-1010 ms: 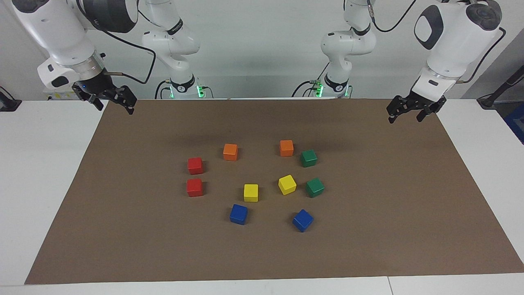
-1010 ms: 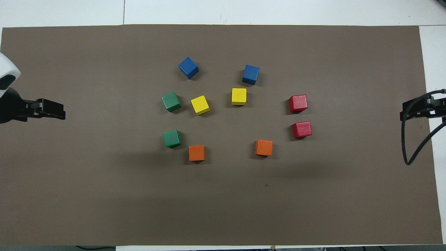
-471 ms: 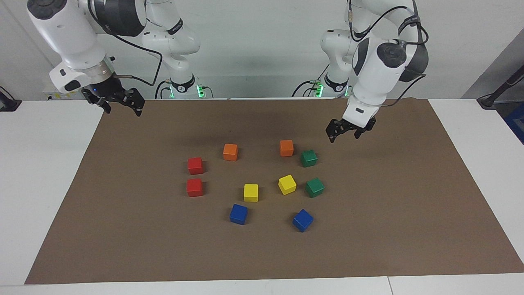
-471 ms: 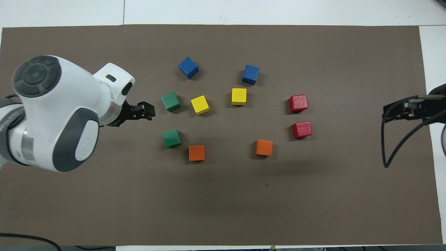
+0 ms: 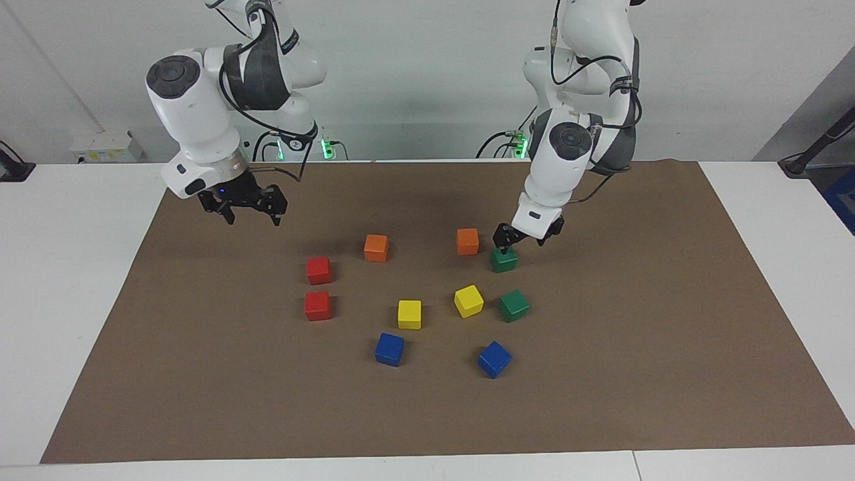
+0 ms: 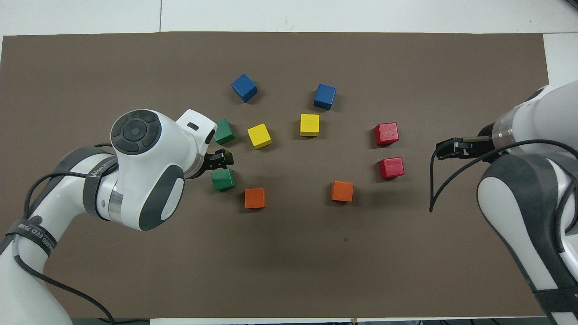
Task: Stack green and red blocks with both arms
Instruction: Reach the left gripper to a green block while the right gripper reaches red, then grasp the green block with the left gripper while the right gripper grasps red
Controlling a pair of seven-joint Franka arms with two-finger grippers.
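Hovering just above nearer green block [image 5: 503, 259], left gripper [image 5: 518, 238] w/ fingers spread wide, not touching yet (arm bending steeply down). Hanging over bare mat near red blocks [image 5: 318, 270], right gripper [image 5: 252, 206], fingers wide too, holding nothing.

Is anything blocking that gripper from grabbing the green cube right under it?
Nothing visible: the left gripper hangs open just above the green block nearer the robots; the orange block stands beside it, apart.

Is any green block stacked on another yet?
No. Both green blocks sit apart, flat on the brown mat. The open left gripper hangs just above the one nearer the robots, holding nothing.
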